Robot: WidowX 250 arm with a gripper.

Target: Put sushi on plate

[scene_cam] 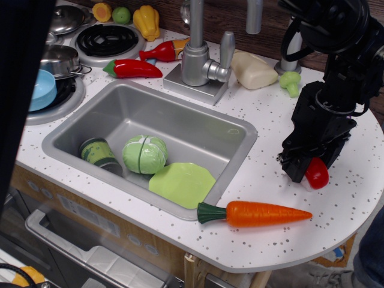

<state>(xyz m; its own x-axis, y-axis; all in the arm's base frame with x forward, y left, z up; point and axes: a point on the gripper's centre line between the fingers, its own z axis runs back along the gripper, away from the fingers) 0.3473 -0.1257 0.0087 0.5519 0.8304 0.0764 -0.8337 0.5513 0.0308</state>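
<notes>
A toy kitchen counter, with the job of getting the sushi onto the plate barely begun. Taking the sink [72, 129] as the landmark and reading from its left: a light-blue bowl [41, 90] sits on the burner just beyond the sink's left rim, and a red chili pepper [133, 69] lies on the counter just behind its back edge. Inside the sink, a small can [98, 152] rests at the front left, a green cabbage [144, 153] just right of it, and the light-green plate [182, 182] lies at the front right, leaning partly up the front wall, with nothing on it. The faucet [201, 60] stands behind the middle of the sink's back edge. An orange carrot [255, 213] lies on the counter just past the sink's front right corner.

Well to the right of the sink, the black gripper [307, 168] is down at the counter over the sushi [317, 173], of which only a red rounded end shows from behind the arm's lower body. The jaws are hidden from this angle, so it cannot be told whether they are spread or clamped on the piece, nor whether the sushi is off the counter.

As judged from this view, the reach is done; a confirmed grasp, the lift, the carry leftward over the sink rim and the release on the plate all remain.
</notes>
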